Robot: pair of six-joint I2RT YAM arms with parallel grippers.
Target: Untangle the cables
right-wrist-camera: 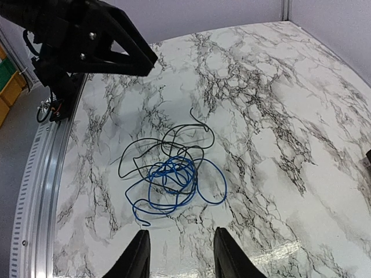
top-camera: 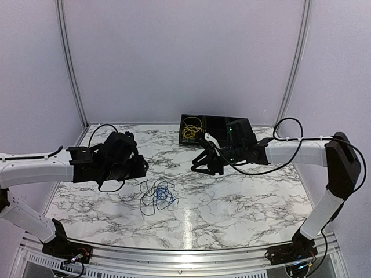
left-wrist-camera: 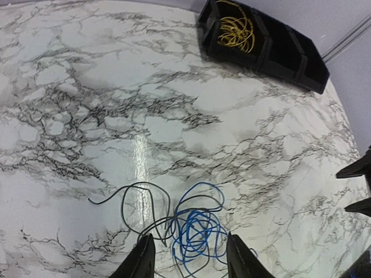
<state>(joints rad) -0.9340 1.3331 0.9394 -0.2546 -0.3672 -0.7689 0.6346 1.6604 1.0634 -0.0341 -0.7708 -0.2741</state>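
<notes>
- Blue cable [left-wrist-camera: 194, 231] and black cable [left-wrist-camera: 139, 184] lay tangled on the bench [left-wrist-camera: 69, 87].
- Yellow cable [left-wrist-camera: 235, 26] sat apart (in a black tray [left-wrist-camera: 290, 52]).
- Left gripper [left-wrist-camera: 189, 236] and right gripper [right-wrist-camera: 181, 230] gaped empty.

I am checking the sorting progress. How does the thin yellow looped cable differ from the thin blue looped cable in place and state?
The yellow cable lies inside an end compartment of the black plastic tray; the blue cable lies on the marble table. The yellow cable is alone there; the blue cable is interlaced with the thin black cable. Both are thin wires in loose loops.
</notes>
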